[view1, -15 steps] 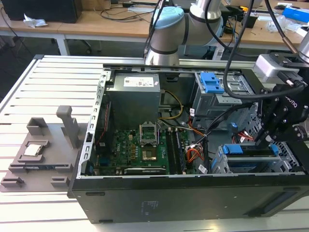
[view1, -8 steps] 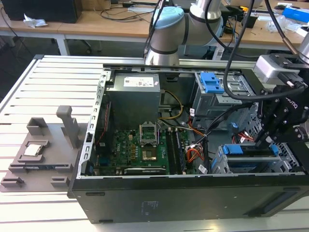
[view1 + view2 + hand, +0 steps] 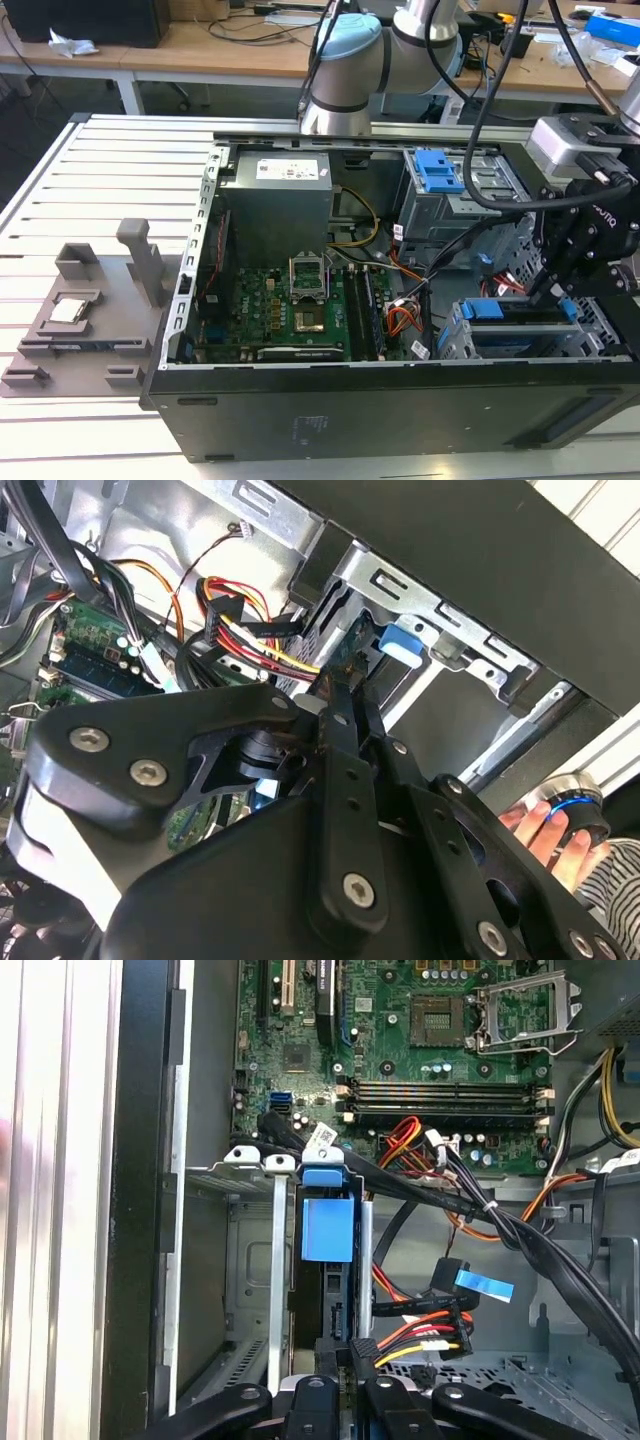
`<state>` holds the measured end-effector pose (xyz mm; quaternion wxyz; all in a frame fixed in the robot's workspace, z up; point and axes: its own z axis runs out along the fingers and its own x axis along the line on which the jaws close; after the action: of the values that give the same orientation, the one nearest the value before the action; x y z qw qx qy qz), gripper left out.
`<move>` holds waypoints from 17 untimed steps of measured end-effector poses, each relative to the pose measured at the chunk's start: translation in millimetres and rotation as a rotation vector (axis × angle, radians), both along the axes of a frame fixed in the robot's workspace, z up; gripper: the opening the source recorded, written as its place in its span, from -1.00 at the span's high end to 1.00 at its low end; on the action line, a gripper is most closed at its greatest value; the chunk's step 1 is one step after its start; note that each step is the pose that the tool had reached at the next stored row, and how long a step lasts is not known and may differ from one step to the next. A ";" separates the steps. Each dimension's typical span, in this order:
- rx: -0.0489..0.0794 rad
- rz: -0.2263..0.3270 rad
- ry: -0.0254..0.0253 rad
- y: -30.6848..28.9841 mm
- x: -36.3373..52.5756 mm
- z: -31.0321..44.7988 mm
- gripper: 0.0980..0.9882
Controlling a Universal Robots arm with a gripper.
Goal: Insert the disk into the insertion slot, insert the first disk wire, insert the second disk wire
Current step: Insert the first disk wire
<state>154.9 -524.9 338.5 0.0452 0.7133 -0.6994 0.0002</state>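
The end effector (image 3: 345,698) is seen with its fingers drawn together; whether anything is pinched cannot be told. The disk (image 3: 327,1228) is seated edgewise in the insertion slot (image 3: 250,1270), crowded by wires (image 3: 420,1325) just beside it.

In the exterior view the gripper (image 3: 547,293) stands at the far side of the disk (image 3: 505,312), so we see the disk's dark top edge and its blue carrier at both ends. Its label is hidden, and we cannot tell how deep it sits in the insertion slot (image 3: 452,343). In the first wrist view the gripper (image 3: 350,1357), at the disk (image 3: 327,1228), is cut off by the picture's edge. In the second wrist view a hand (image 3: 550,837), well apart from the disk (image 3: 405,645), is cut off too.
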 end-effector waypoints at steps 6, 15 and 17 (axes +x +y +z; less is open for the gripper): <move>0.001 0.000 0.0000 -1.0 0.0 -2.5 0.84; 0.001 0.000 0.0000 -0.8 -0.1 3.2 0.67; -0.006 0.000 0.0000 1.5 -0.1 21.0 0.67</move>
<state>154.9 -523.4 359.5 0.0472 0.7132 -0.6994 0.0021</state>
